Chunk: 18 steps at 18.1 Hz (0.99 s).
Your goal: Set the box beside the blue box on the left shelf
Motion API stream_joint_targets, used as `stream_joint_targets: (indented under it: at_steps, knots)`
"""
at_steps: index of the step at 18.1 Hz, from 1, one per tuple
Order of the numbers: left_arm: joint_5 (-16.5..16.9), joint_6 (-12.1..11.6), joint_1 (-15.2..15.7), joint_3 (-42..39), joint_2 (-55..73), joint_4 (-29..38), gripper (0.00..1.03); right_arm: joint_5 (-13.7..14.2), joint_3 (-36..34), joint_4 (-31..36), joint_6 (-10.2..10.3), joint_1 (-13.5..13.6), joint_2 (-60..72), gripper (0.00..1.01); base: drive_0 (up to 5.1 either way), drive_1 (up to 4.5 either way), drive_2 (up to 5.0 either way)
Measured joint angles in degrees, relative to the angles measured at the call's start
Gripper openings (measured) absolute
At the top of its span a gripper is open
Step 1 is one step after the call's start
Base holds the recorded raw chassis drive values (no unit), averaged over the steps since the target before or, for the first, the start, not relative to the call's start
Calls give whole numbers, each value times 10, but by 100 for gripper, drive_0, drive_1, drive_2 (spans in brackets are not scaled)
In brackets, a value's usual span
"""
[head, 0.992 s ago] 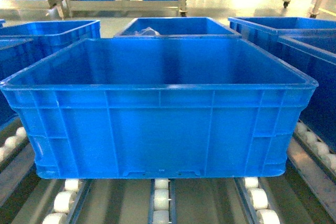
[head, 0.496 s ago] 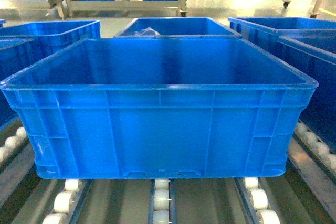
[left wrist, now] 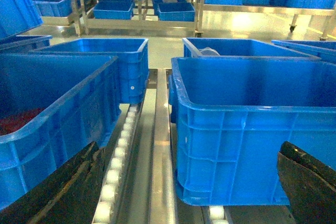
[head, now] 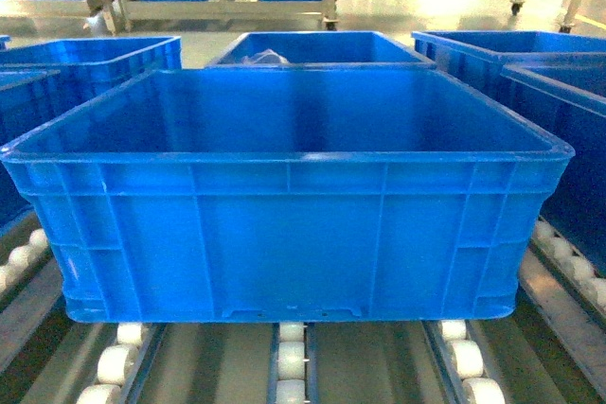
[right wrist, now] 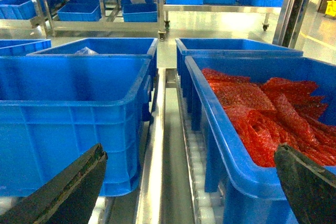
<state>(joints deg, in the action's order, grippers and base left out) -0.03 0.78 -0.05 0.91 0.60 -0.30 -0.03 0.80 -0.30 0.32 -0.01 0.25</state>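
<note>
Box (head: 284,234) upright, broadside on left shelf (head: 369,366)

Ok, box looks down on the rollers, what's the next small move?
Probably back both arms straight out. The box rests flat on the white rollers beside the neighbouring crate, and the left fingers and right fingers are spread open, gripping nothing.

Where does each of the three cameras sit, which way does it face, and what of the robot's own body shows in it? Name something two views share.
Head: looks forward and slightly down at the box on the left shelf; no robot parts show.
Left wrist: faces forward past the box's left corner; both dark fingertips frame the bottom edge, spread apart.
Right wrist: faces forward between the box and a crate of red bags; dark fingertips spread likewise.
Shared: all three show the box.
</note>
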Motion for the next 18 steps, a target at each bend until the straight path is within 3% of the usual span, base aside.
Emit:
stream_joint_targets:
  at_steps: [18]
  knots:
    - [0,0,0,0,0,0,98,0,0,0,0,0,0,98,0,0,0]
